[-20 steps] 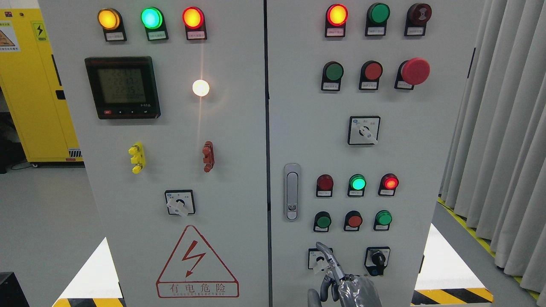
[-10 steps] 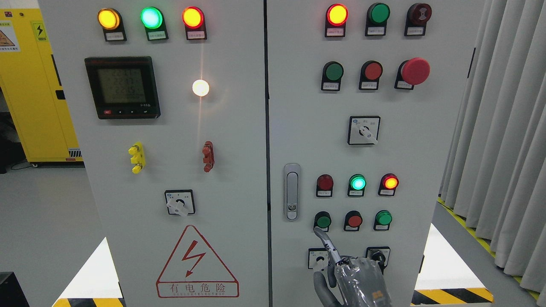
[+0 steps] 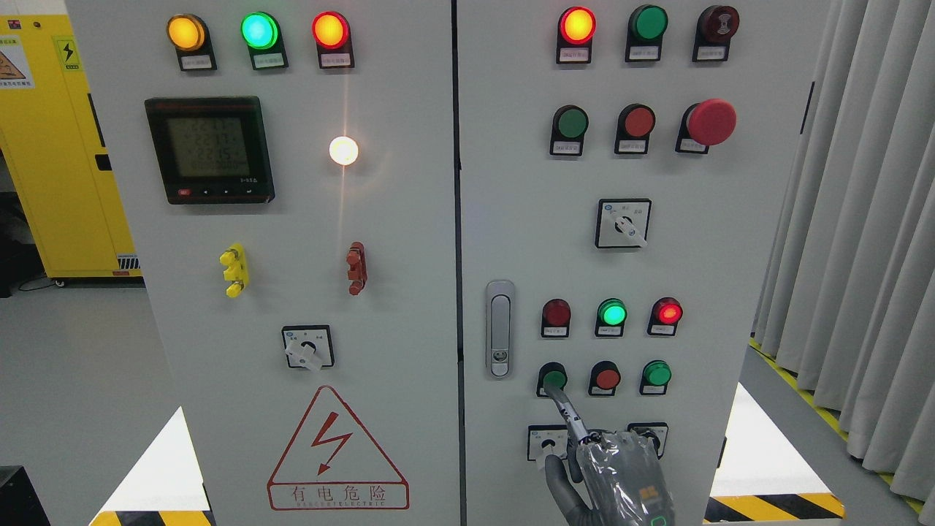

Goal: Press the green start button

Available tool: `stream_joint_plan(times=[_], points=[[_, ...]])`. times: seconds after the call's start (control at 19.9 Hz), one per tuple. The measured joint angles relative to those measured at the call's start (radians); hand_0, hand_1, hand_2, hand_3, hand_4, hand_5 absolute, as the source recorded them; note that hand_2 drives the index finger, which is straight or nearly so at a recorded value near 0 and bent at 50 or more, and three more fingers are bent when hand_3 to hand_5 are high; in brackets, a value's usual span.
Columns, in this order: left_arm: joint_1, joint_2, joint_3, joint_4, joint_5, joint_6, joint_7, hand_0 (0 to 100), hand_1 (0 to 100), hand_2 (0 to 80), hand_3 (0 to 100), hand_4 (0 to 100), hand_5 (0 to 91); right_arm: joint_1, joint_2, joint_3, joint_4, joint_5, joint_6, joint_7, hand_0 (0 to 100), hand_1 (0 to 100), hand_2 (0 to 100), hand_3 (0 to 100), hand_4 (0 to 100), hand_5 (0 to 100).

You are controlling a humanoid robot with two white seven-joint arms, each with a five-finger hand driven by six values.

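The grey cabinet's right door (image 3: pixel 526 219) has a low row of push buttons: a green button (image 3: pixel 554 377) at the left, a red one (image 3: pixel 606 378) in the middle and a second green one (image 3: pixel 657 373) at the right. My right hand (image 3: pixel 584 449), wrapped in clear film, comes up from the bottom edge. Its index finger (image 3: pixel 564 408) is stretched out and its tip touches the lower edge of the left green button. The other fingers are curled and hold nothing. My left hand is out of view.
Above that row are a dark red lamp (image 3: pixel 556 313), a lit green lamp (image 3: pixel 612 313) and a lit red lamp (image 3: pixel 668 313). Two selector switches (image 3: pixel 544 442) sit partly behind my hand. A door latch (image 3: pixel 500 329) is to the left. A large red mushroom button (image 3: pixel 710 122) is higher up.
My right hand has risen from the bottom edge. Its index fingertip has moved up from the left selector switch to the lower edge of the left green button.
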Motion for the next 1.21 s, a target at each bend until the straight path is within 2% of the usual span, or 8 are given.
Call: stream_joint_plan(times=[1.21], points=[[0.000,0.000,0.000,0.000,0.000,0.000,0.000,12,56,0.0,0,0,0.0,-0.038,-0.001,-0.026,0.084,-0.003,0.000,-0.001,73,95,2,94,99,100]])
